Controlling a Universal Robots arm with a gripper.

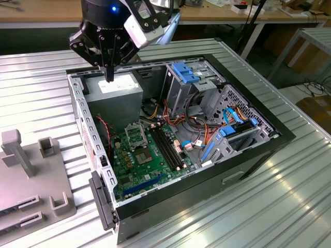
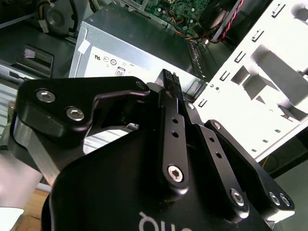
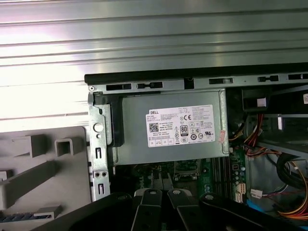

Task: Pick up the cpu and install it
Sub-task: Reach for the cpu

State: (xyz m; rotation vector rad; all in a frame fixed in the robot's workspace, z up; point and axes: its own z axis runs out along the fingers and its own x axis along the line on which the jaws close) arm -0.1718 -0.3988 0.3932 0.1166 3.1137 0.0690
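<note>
Your claw [image 1: 109, 76] hangs pressed together above the power-supply box [image 1: 116, 92]; it isn't pinching the cpu. So this isn't the carry step; reaching the socket [image 1: 135, 136] calls for level, square alignment.

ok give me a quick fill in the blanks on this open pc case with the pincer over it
1. In the exterior view the black pincer hangs over the grey labelled metal box, the computer's power ____.
2. The green circuit board lies ____ the open black computer case.
3. The plastic latches on the drive bay are coloured ____.
4. The grey plastic fixture tray sits at the exterior view's ____ of the case.
Missing words: supply; inside; blue; left.
</note>
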